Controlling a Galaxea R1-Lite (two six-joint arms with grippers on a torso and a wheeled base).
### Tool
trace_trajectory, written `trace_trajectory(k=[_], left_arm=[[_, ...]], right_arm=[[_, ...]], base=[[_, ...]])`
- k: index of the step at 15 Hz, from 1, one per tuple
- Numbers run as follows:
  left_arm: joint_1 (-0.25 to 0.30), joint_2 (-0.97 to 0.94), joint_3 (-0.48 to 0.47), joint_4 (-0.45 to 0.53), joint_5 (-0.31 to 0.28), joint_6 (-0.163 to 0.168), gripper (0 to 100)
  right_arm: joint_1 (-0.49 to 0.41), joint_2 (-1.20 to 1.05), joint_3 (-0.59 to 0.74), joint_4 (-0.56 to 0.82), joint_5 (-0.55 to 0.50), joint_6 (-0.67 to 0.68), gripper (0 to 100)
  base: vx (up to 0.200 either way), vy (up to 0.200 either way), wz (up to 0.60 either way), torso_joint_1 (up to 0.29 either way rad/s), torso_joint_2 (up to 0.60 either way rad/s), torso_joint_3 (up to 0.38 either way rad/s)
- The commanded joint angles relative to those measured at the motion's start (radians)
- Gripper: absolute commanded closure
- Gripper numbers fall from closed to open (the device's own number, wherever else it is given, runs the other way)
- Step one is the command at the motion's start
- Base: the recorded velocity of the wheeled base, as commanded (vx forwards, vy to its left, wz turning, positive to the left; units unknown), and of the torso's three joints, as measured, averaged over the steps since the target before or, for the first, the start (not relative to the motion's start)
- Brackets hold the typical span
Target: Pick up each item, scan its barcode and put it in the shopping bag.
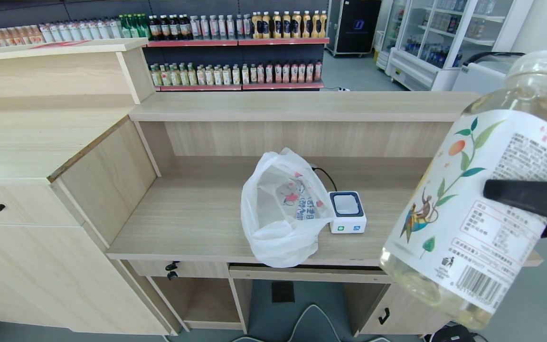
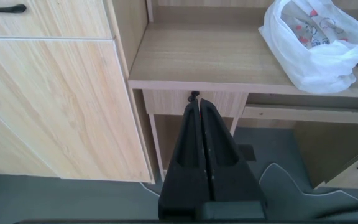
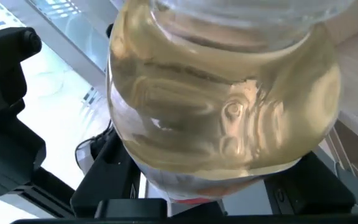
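Note:
A clear bottle (image 1: 482, 190) of pale yellow drink with a white printed label hangs tilted, close to the head camera at the right. My right gripper (image 1: 539, 204) is shut on it, one black finger (image 1: 525, 197) lying across the label. From the right wrist, the bottle's neck end looms large between the gripper's black parts. A white plastic shopping bag (image 1: 280, 213) stands open on the wooden counter (image 1: 188, 223), with a small white barcode scanner (image 1: 347, 211) just right of it. My left gripper (image 2: 200, 106) is shut with nothing in it, low in front of the counter's front edge, left of the bag (image 2: 319, 37).
The counter sits in a recess with a raised ledge (image 1: 302, 104) behind and a taller cabinet (image 1: 41, 156) with drawers on the left. Shelves of drink bottles (image 1: 235, 47) and a glass-door fridge (image 1: 444, 38) stand far behind. A black cable (image 1: 325, 175) runs behind the scanner.

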Motion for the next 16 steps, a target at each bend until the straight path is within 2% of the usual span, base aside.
trace_trajectory(k=[1,3,6,7,16], left_arm=[[0.001,0.0,0.0,0.0,0.0,0.0,100],[0.001,0.0,0.0,0.0,0.0,0.0,100],[0.001,0.0,0.0,0.0,0.0,0.0,100],[0.001,0.0,0.0,0.0,0.0,0.0,100],[0.001,0.0,0.0,0.0,0.0,0.0,100]], right_arm=[[0.018,0.005,0.003,0.0,-0.053,-0.005,100],[0.047,0.014,0.003,0.002,-0.139,-0.005,100],[0.145,0.009,0.007,0.045,-0.32,-0.018,100],[0.165,0.008,0.007,0.062,-0.346,-0.021,100],[0.222,0.012,0.052,0.082,-0.364,-0.12,100]], base=[[0.0,0.0,0.0,0.0,0.0,0.0],[0.0,0.0,0.0,0.0,0.0,0.0],[0.0,0.0,0.0,0.0,0.0,0.0],[0.0,0.0,0.0,0.0,0.0,0.0],[0.0,0.0,0.0,0.0,0.0,0.0]])
